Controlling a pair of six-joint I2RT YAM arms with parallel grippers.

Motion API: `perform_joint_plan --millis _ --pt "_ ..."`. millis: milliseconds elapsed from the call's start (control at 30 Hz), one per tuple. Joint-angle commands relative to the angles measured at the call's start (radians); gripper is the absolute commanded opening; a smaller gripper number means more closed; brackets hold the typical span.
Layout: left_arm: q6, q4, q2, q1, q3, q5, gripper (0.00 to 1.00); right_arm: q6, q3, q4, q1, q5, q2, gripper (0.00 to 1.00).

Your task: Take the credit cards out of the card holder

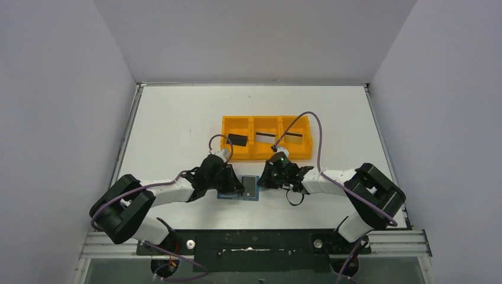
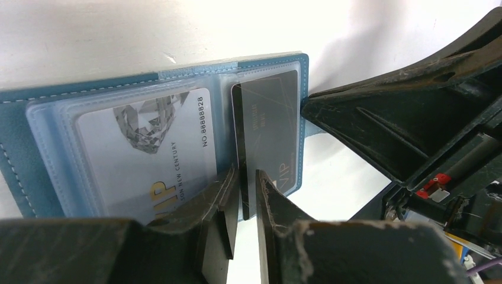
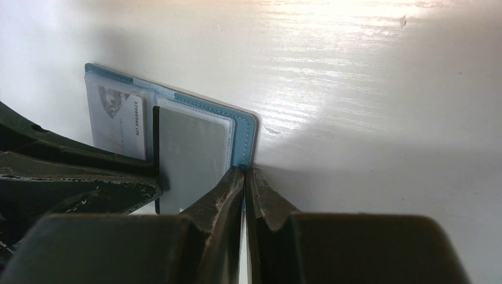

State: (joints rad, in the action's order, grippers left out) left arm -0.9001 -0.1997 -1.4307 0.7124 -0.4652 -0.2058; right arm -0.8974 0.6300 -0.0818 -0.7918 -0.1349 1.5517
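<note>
lower centre of top view: teal card holder [image 1: 250, 188] open on table [image 1: 177, 118]. left gripper [image 2: 245, 173] slightly open at black credit card [image 2: 266, 118]; right gripper [image 3: 245, 170], crowding beside, clamped on holder's edge. orange tray [image 1: 266, 156] holding cards [image 1: 238, 140] behind.

The silver card [image 2: 148, 151] reads "NEW CENTURY" and "NO 88888828"; the black card [image 2: 269, 124] reads "VIP".
</note>
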Motion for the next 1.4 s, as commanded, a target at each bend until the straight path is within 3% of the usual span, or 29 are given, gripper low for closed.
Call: perform_joint_plan --millis 0,333,700,1033,1233,1367 --pt "-0.022 -0.052 0.042 -0.003 0.006 0.000 0.17 0.030 0.004 0.011 -0.001 0.019 0.013 0.05" --pt "-0.048 -0.087 0.053 -0.015 0.026 -0.002 0.00 0.018 -0.005 0.018 -0.004 0.020 0.019 0.06" --pt "-0.036 -0.051 0.077 -0.019 0.020 0.005 0.00 0.053 0.047 0.073 -0.002 0.060 -0.030 0.09" --pt "-0.006 0.011 0.090 -0.019 -0.009 0.011 0.00 0.094 0.087 -0.007 -0.013 -0.034 -0.093 0.16" --pt "-0.003 0.017 0.095 -0.019 -0.006 0.015 0.00 0.086 0.109 -0.076 -0.028 -0.113 -0.007 0.16" --pt "-0.002 0.021 0.107 -0.019 -0.006 0.014 0.00 0.050 0.098 -0.072 -0.048 -0.079 0.056 0.15"
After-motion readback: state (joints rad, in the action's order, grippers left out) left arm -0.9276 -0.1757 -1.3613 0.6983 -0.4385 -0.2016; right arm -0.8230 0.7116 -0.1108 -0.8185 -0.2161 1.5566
